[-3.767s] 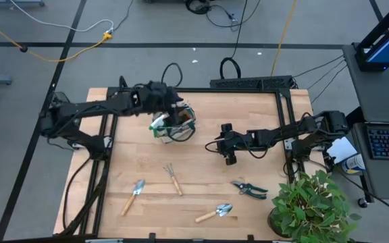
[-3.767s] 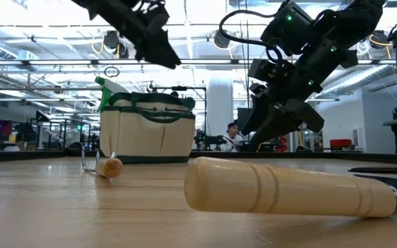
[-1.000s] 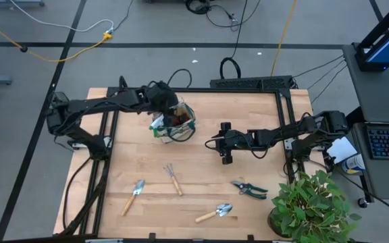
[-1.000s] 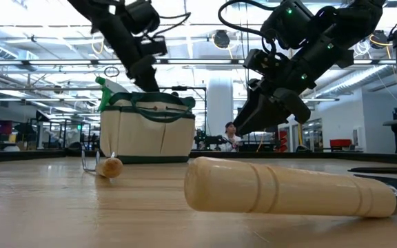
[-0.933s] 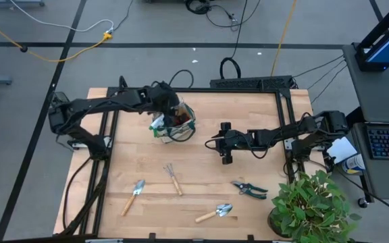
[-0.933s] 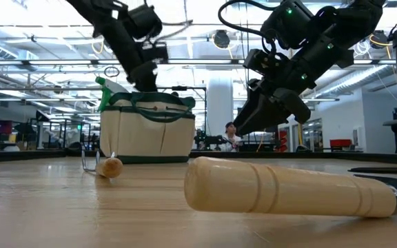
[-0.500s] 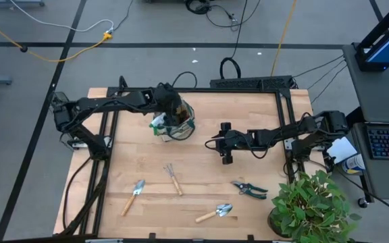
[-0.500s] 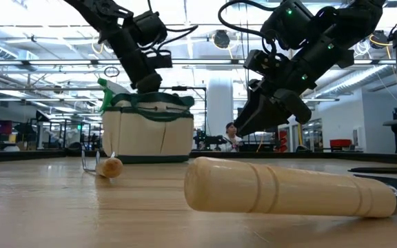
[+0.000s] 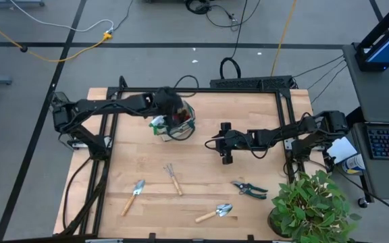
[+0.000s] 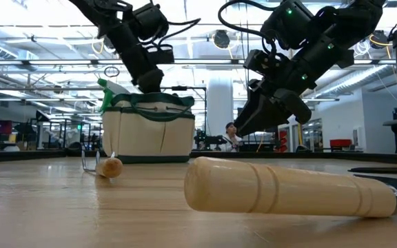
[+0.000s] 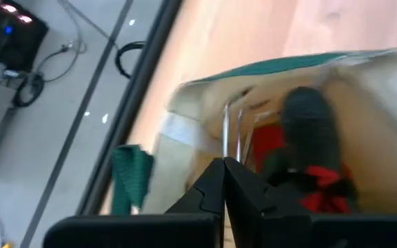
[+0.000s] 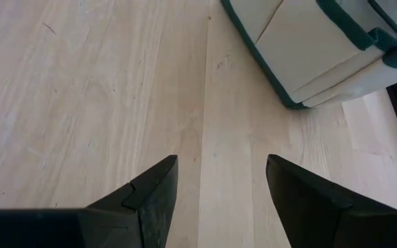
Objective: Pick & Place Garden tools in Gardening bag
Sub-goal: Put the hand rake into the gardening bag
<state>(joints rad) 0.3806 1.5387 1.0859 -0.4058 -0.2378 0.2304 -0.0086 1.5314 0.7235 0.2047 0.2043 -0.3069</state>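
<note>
The tan gardening bag (image 9: 175,124) with green trim stands upright at the table's far left of centre; the low view shows it too (image 10: 147,129). Red and black items (image 11: 288,165) lie inside it, and a green-and-white item (image 9: 157,123) sticks out of its side. My left gripper (image 11: 224,165) is shut, pointing down into the bag's mouth. A fork (image 9: 173,179), two trowels (image 9: 133,196) (image 9: 215,213) and black shears (image 9: 250,188) lie flat on the near half of the table. My right gripper (image 12: 219,162) hovers open over bare wood right of the bag. My left gripper comes at the bag from above. Its shut fingertips (image 11: 219,180) stand at the near ends of two thin metal rods (image 11: 231,131) inside the bag. I cannot tell whether they touch or pinch the rods.
A leafy potted plant (image 9: 313,202) stands at the near right corner, close to the shears. In the low view a wooden tool handle (image 10: 288,187) lies right in front of the camera. Bare wood stretches between the bag and the tools.
My left gripper has gone down over the bag's mouth. The bag has shifted slightly under it. My right arm has kept still.
</note>
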